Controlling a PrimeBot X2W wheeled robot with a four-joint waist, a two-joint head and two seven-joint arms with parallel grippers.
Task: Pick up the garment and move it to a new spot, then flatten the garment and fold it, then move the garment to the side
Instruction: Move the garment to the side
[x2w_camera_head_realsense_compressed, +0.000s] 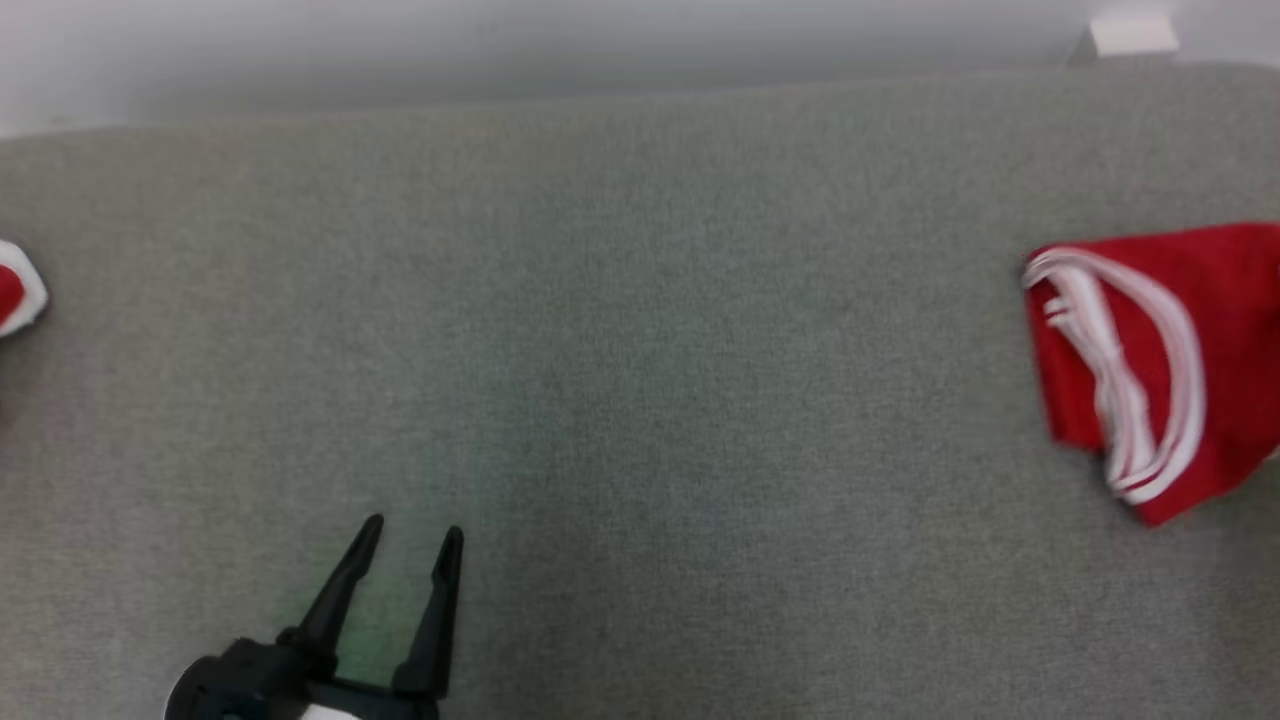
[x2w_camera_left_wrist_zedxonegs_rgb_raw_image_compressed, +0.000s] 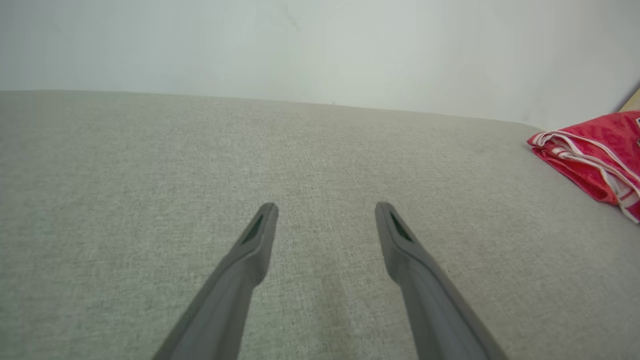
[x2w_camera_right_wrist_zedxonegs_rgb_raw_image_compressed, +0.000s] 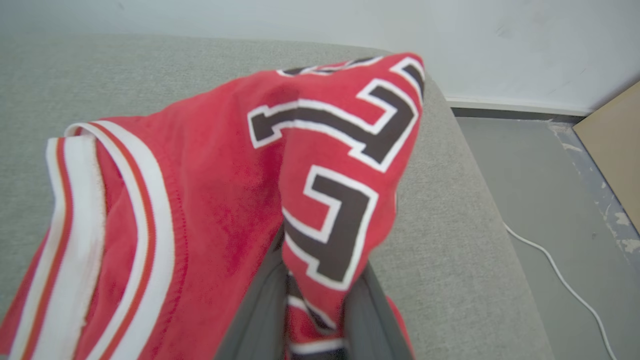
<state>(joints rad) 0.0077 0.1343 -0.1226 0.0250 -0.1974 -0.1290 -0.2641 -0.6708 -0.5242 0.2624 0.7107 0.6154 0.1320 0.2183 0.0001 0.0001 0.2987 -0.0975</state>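
Grey cushion (x2w_camera_head_realsense_compressed: 640, 400), garment (x2w_camera_right_wrist_zedxonegs_rgb_raw_image_compressed: 225, 200) in right claw (x2w_camera_right_wrist_zedxonegs_rgb_raw_image_compressed: 315, 285)

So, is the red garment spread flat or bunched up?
Bunched up: the red garment drapes in folds, pinched in the right gripper, not lying flat.

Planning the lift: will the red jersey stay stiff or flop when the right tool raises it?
Probably floppy: the red jersey drapes in soft folds over the right tool, so it should sag. Likely light: thin cloth. Slipping seems unlikely: a bunched fold sits pinched between its fingers.
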